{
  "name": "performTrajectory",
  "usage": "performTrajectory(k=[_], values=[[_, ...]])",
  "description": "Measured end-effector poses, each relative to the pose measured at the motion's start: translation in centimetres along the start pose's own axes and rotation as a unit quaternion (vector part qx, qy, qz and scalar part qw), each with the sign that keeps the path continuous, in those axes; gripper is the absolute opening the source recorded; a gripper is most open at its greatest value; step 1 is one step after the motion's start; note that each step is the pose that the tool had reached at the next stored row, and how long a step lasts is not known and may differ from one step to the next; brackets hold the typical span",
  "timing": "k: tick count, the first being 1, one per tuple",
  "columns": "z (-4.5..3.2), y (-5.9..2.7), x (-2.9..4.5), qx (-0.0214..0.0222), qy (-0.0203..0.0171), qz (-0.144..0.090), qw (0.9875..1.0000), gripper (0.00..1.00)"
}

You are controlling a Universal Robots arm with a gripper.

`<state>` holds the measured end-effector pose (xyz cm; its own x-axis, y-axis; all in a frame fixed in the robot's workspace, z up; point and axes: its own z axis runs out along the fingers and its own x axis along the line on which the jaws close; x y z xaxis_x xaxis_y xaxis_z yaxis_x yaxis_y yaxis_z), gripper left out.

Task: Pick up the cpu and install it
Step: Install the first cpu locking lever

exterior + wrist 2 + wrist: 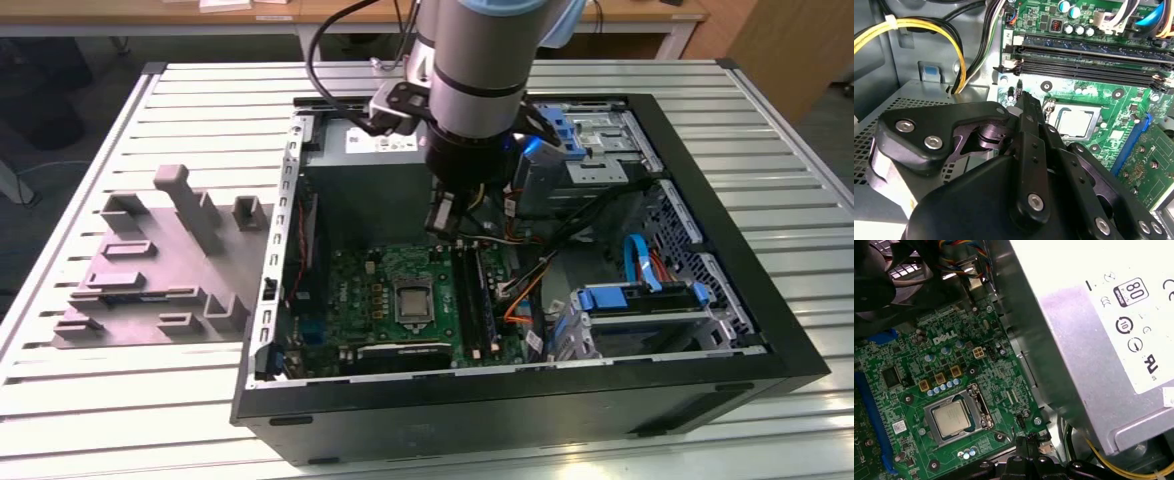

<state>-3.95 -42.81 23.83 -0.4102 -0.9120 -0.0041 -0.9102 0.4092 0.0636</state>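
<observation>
The small flat square cpu (952,419) with its pale silver-grey metal top lies seated in the dark rectangular metal socket frame (975,399) on the green motherboard (914,375); it shows in both wrist views, and in the second wrist view it appears as a pale square (1077,123) just past the black fingers (1026,107) of the gripper (1024,100). The gripper hangs above the board near the socket, apart from the cpu, with nothing between its fingers, which stand pressed together (the two black links meet at the tip). In the exterior view the grey arm (478,60) reaches down into the open black computer case (534,400), its gripper (447,228) poised over the upper part of the board, just above the socket (411,302). The large grey power-supply box (1094,340) sits beside the board, with yellow cables (924,30) running past it. Two long black memory slots (1089,65) lie on the board beside the socket. A blue slot (874,430) runs along the board's edge. On the exterior view's left, a grey moulded plastic fixture with upright blocks (147,270) rests on the slatted metal worktop (801,220), well apart from the case
</observation>
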Motion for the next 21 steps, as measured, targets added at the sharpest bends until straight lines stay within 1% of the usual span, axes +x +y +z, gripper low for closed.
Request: performTrajectory(k=[1, 2, 3, 4, 5, 6, 7, 12, 17, 21], values=[[0.01, 0.02, 0.01, 0.0001, 0.0003, -0.001, 1.0000, 0.11], [0.02, 0.05, 0.01, 0.0006, 0.0014, -0.002, 1.0000, 0.11], [0.03, 0.06, 0.03, 0.0017, 0.0037, -0.003, 1.0000, 0.11], [0.03, 0.08, 0.05, 0.0033, 0.0074, -0.004, 1.0000, 0.11], [0.03, 0.10, 0.08, 0.0045, 0.0101, -0.004, 0.9999, 0.11], [0.02, 0.11, 0.13, 0.0052, 0.0118, -0.004, 0.9999, 0.11], [0.01, 0.12, 0.20, 0.0055, 0.0127, -0.005, 0.9999, 0.11], [0.02, 0.14, 0.69, 0.0059, 0.0131, -0.013, 0.9998, 0.11], [0.02, 0.13, 0.93, 0.0065, 0.0135, -0.026, 0.9996, 0.11], [0.01, 0.10, 1.06, 0.0066, 0.0132, -0.029, 0.9995, 0.11]])
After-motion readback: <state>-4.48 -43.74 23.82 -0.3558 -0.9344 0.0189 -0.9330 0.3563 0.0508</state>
